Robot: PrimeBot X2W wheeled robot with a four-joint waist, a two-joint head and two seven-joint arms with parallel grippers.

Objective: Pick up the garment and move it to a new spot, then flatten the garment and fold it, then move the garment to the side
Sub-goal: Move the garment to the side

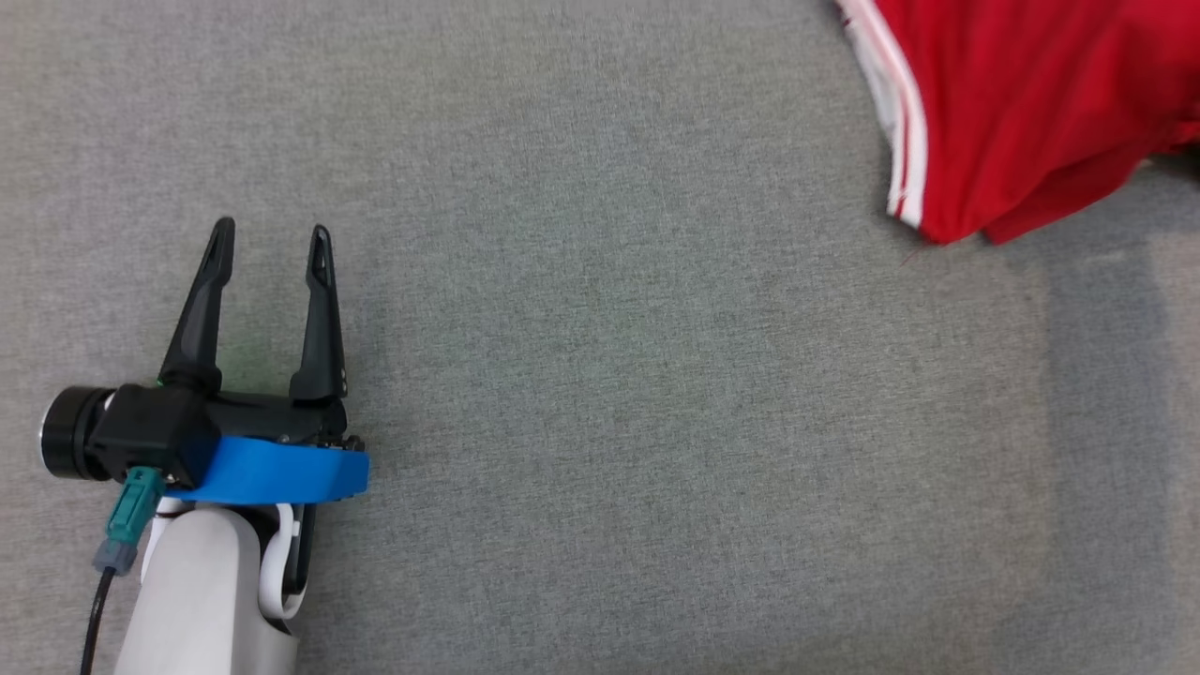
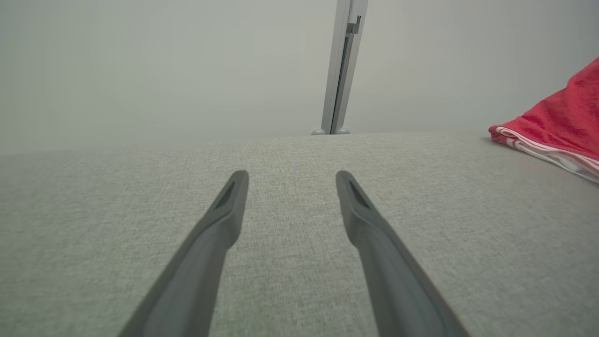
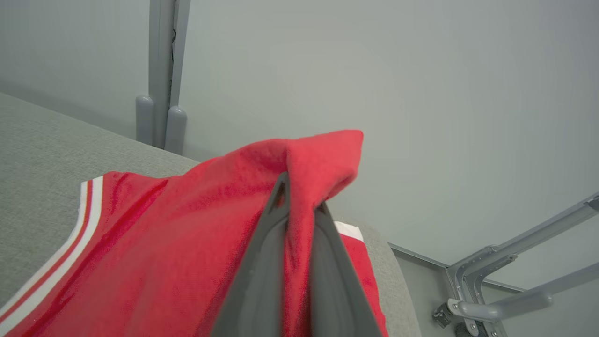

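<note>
The garment (image 1: 1022, 103) is red cloth with a white-striped hem, hanging in at the head view's top right corner above the grey table (image 1: 600, 375). In the right wrist view my right gripper (image 3: 299, 199) is shut on a raised fold of the garment (image 3: 187, 252), which drapes down from the fingers to the table. My left gripper (image 1: 272, 244) is at the lower left of the head view, open and holding nothing, well apart from the cloth. The left wrist view has its two fingers (image 2: 220, 224) spread over bare fabric, with the garment (image 2: 557, 131) far to the right.
The table is covered in grey woven fabric (image 2: 290, 154) and ends at a pale wall. A grey upright post (image 2: 344, 65) stands behind the far edge. A metal frame (image 3: 514, 281) lies beyond the table's right edge in the right wrist view.
</note>
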